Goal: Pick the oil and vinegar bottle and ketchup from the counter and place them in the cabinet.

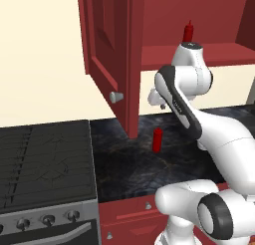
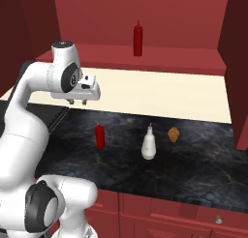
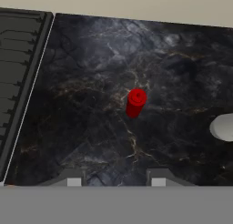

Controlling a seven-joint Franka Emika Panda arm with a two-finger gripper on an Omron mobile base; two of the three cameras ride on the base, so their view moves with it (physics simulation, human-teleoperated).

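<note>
The ketchup is a small stubby red bottle standing upright on the dark counter; it also shows as ketchup and ketchup. To its right stands the pale pear-shaped oil and vinegar bottle, cut off at the hand view's right edge as oil and vinegar bottle. My gripper hangs high above the counter, pointing down, up and to the left of the ketchup. Its tips stand apart over bare stone, gripper open and holding nothing. The cabinet stands open above.
A slim red bottle with a long nozzle stands on the cabinet shelf. The open cabinet door with its knob hangs left of my arm. The stove borders the counter's left. A small brown item lies right of the pale bottle.
</note>
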